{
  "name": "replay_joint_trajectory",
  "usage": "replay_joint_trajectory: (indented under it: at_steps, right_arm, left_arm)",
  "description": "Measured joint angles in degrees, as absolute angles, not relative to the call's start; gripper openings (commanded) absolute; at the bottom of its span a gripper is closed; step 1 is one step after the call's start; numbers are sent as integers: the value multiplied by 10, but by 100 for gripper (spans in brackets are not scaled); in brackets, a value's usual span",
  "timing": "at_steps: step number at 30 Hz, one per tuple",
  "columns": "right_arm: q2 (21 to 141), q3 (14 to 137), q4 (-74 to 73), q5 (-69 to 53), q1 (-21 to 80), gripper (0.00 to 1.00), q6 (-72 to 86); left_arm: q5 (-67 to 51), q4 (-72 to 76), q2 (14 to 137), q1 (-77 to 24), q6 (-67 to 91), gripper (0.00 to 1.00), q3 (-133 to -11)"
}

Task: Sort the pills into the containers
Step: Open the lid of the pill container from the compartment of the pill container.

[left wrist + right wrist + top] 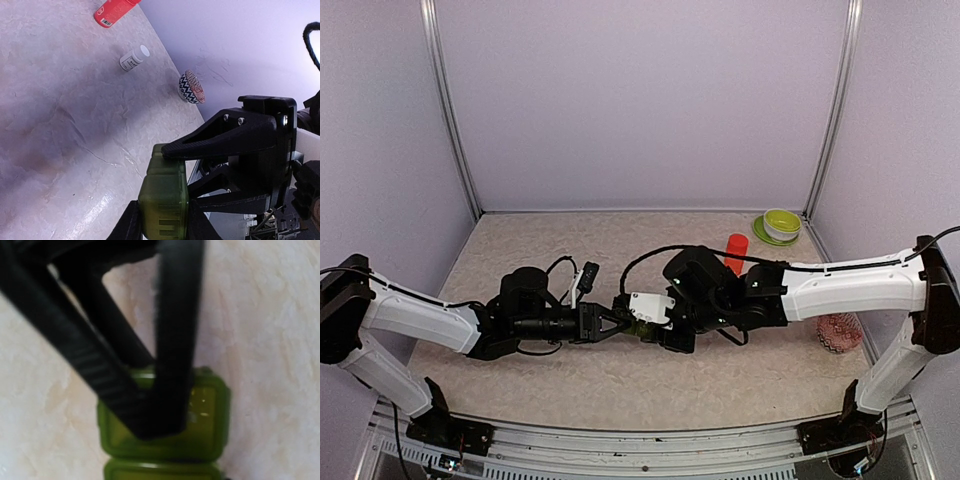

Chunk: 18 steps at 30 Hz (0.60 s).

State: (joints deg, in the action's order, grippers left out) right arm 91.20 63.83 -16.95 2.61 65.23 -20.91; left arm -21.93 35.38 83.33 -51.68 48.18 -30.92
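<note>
At the middle of the desk (60, 125), the left hand (162, 222) is clamped tight on the sides of the green containers (161, 192), while one finger (200, 142) of the right hand (645, 315) rests on the end box's lid (210, 410); that hand stands about a third open. Opening this lid probably calls for a firm hold below the rim and a fingertip caught squarely under the lip, lifted without twisting the strip. Beyond lie a white-capped bottle (134, 58), a patterned cup (191, 87) and a red bottle (114, 11).
</note>
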Motion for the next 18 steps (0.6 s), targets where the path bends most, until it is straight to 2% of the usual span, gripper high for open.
replay_joint_trajectory:
  at_steps: [5, 10, 18]
  right_arm:
    - [912, 638, -170, 23, 652, 9, -207]
    - [912, 638, -171, 10, 649, 16, -200]
    - [912, 640, -180, -30, 635, 17, -183]
  left_arm:
    - [-218, 354, 833, -517, 482, 26, -309]
    - [-219, 353, 833, -517, 482, 26, -309]
    - [-220, 351, 833, -517, 488, 26, -309]
